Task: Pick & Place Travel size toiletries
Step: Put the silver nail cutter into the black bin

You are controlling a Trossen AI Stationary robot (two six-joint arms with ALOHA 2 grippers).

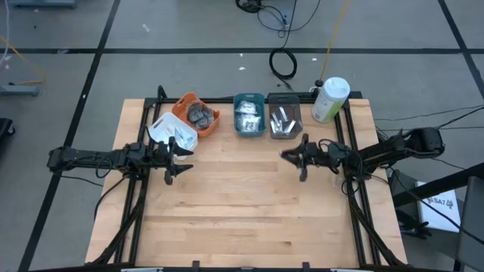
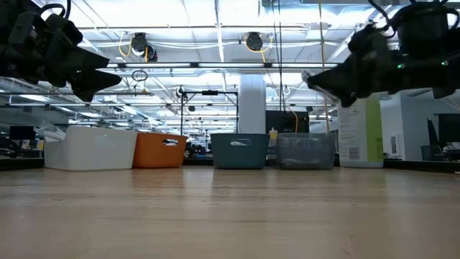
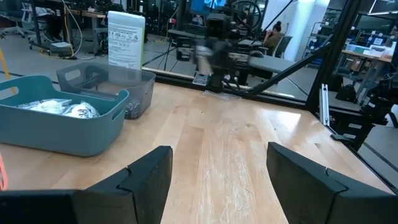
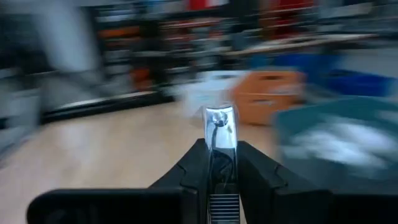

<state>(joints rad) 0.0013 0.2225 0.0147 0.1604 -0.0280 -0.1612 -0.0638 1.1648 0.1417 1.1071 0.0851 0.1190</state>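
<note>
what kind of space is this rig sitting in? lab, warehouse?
Looks like a robotics lab or open workshop. A wooden table stands on a grey tiled floor with loose cables. Behind it: exposed ceiling lights, other workbenches, and a seated person.

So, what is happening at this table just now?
The right claw is shut on a small silver nail clipper and holds it in the air above the wooden table, in front of the grey bin. The left claw is open and empty, near the white bin. The orange bin and the teal bin stand between those two, with small items inside.
</note>
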